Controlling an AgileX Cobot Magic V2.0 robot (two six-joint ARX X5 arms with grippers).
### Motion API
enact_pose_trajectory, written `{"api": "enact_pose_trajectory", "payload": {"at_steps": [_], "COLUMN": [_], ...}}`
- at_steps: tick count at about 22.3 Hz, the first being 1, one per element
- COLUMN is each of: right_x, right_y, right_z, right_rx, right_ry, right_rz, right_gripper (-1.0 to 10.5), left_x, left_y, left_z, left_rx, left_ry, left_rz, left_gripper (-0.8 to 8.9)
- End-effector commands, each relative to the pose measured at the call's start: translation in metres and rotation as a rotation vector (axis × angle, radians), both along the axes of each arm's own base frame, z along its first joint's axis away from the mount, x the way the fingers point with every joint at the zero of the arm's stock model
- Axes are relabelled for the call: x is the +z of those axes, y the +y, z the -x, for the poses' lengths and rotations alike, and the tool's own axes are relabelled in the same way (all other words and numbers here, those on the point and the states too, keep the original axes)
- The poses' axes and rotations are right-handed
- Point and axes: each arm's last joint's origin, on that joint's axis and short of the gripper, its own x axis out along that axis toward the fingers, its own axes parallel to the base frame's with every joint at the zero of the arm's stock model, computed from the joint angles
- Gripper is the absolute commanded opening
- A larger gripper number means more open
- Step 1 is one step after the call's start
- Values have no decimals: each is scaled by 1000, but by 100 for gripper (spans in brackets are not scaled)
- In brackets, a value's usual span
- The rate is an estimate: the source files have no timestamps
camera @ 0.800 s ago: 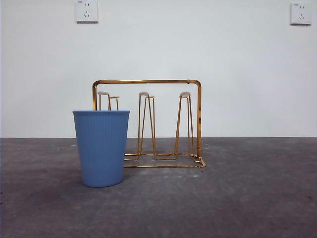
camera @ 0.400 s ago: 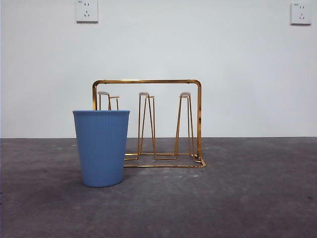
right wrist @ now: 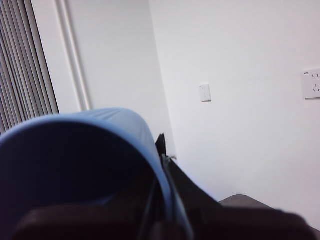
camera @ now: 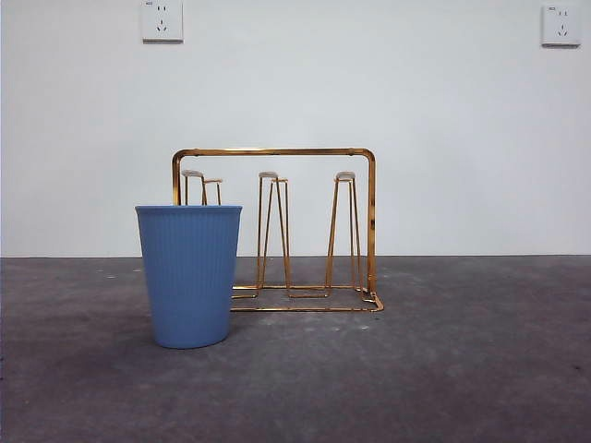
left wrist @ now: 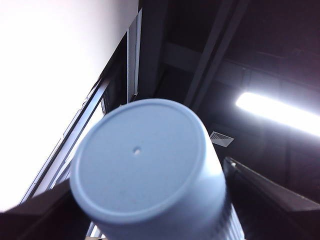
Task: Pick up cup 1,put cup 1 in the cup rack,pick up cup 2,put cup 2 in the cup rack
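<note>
Standing upright on the grey tabletop (camera: 462, 369): blue cup (camera: 189, 277), just in front of the left end of the gold cup rack (camera: 370, 221) and hiding its lower left corner. Seen only by its wrist camera: left tool (left wrist: 150, 212), clenched on a pale blue cup (left wrist: 140, 155), flat bottom toward the camera. Right tool (right wrist: 161, 172) pinching the rim of the same pale blue cup (right wrist: 75, 125), facing a white wall.

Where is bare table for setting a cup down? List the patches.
Free: the table right of the cup rack, the strip left of the standing blue cup, and the foreground. Crowded: that cup stands before the rack's left end. The left gripper holds a second cup, the right gripper the same cup.
</note>
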Motion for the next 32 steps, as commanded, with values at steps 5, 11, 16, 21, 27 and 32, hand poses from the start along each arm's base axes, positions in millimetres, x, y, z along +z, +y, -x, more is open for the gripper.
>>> {"api": "enact_pose_trajectory", "payload": {"at_steps": [5,11,16,21,27,32], "right_x": [-5,-7,-5,0,2,-9], "right_y": [2,2,-2,-13,-30,-46], "right_z": [-6,-6,1,18,45,64], "right_rx": [-30,-27,-22,-30,-66,-240], "right_ry": [31,48,40,0,-26,15], "right_rz": [18,29,27,32,67,182], "right_gripper": [7,165,257,257,254,253], "left_x": [1,0,0,2,5,6], "left_y": [0,-1,2,9,17,22], "left_z": [1,-1,-2,-6,-8,-10], "left_rx": [40,40,50,74,92,97], "left_ry": [-37,-23,-29,-32,-48,-49], "left_rz": [-2,-21,-22,-17,-15,-49], "left_gripper": [-8,-8,-8,-8,-8,-8]}}
